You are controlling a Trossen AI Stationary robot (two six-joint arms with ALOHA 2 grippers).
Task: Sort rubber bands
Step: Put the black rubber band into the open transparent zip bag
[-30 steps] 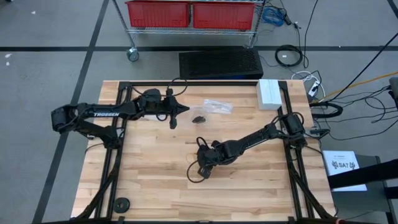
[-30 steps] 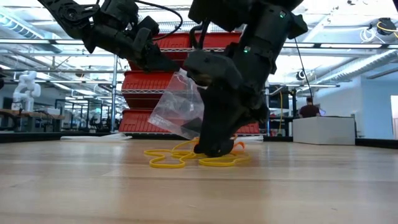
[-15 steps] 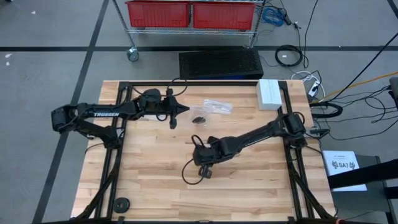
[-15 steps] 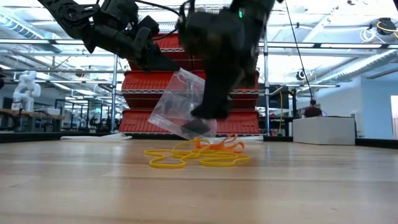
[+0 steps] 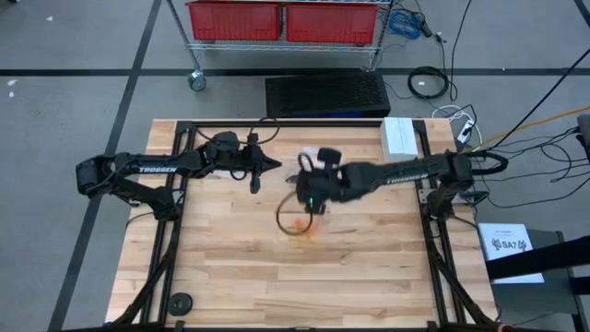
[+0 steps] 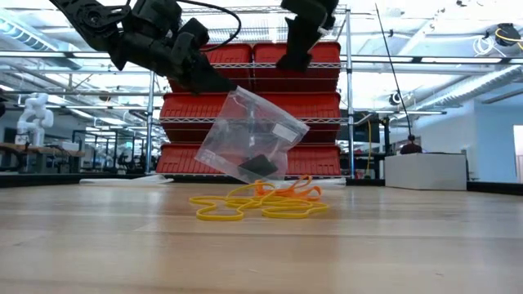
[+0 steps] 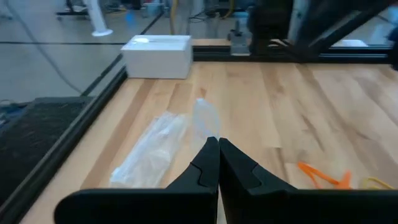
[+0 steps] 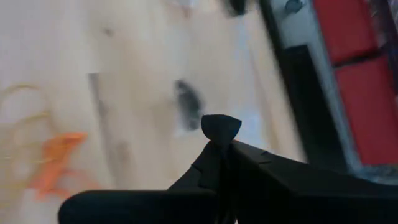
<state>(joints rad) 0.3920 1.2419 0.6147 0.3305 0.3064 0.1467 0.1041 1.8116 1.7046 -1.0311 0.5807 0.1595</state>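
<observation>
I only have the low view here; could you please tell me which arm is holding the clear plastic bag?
Observer: The left one. In its wrist view, the left gripper has its fingers shut on the edge of the clear plastic bag.
Operator: Thank you. Where is the other gripper?
Observer: From above, the right gripper hangs just beyond the orange and yellow rubber bands, close to the bag.
Operator: Is anything else on the table?
Observer: Yes, a white rectangular box sits at the far right corner of the wooden table.
</observation>
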